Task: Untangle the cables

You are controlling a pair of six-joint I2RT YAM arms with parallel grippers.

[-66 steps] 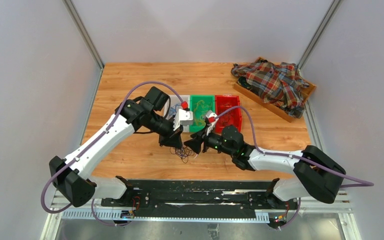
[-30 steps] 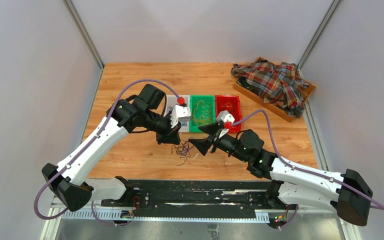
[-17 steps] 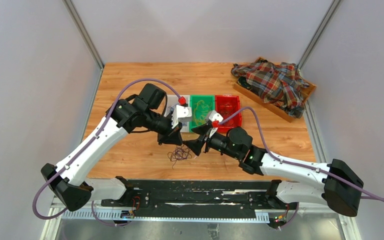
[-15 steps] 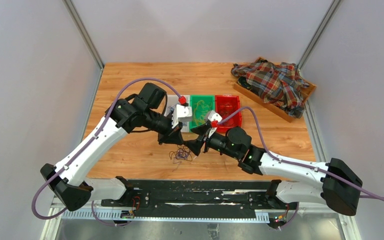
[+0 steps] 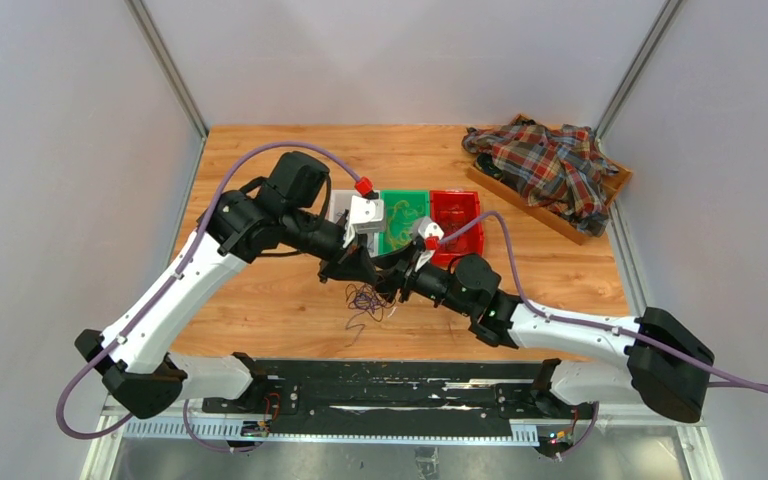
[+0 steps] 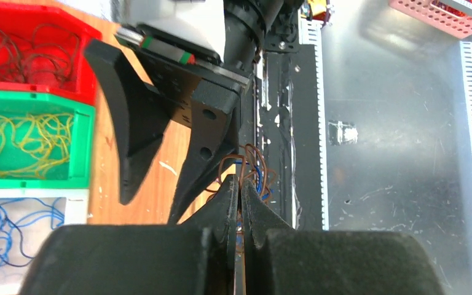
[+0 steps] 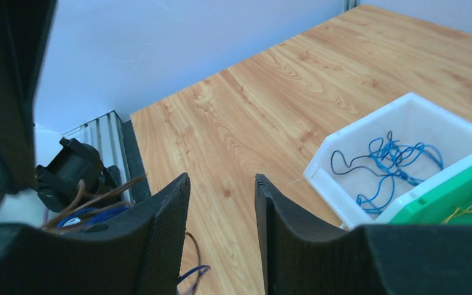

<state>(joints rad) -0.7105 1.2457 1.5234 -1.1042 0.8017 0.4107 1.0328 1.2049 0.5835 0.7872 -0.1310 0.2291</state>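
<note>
The clump of thin blue and dark brown cables (image 5: 365, 300) is pinched between the pressed-together fingers of the left gripper (image 6: 238, 200) and hung over the wooden desk (image 5: 260, 290), probably so that loose loops can drop free. The right gripper (image 7: 221, 184) is held just beside it, spread and empty, seemingly placed to draw out one strand. A white plastic bin (image 7: 405, 104) of blue wires, a green bin (image 6: 83, 117) of yellow ones and a red bin (image 6: 67, 92) of brown ones are set beyond, evidently for sorting by colour.
</note>
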